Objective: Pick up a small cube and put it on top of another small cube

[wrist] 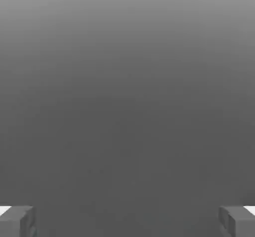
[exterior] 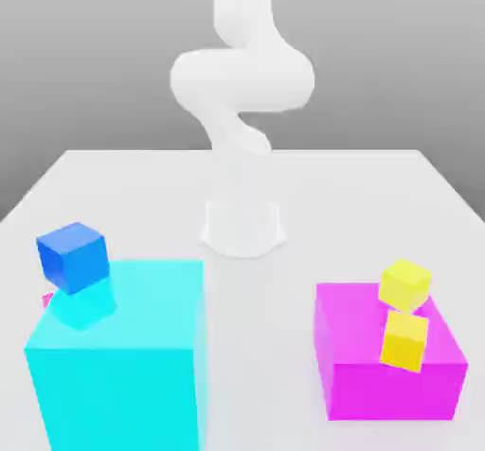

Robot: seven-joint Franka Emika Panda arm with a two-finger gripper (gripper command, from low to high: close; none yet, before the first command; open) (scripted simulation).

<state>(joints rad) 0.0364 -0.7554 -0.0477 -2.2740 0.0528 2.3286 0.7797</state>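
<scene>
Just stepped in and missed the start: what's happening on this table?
Nothing is held yet. In the hand view the claw is open, its fingers wide apart with only grey backdrop between them. On the table, a blue cube sits on a large cyan block, with a sliver of the small pink cube peeking out beside it. Two yellow cubes rest on a magenta block.

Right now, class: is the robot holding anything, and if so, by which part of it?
Nothing is held. In the hand view the gripper has its jaws wide apart, with only plain grey background between them.
</scene>
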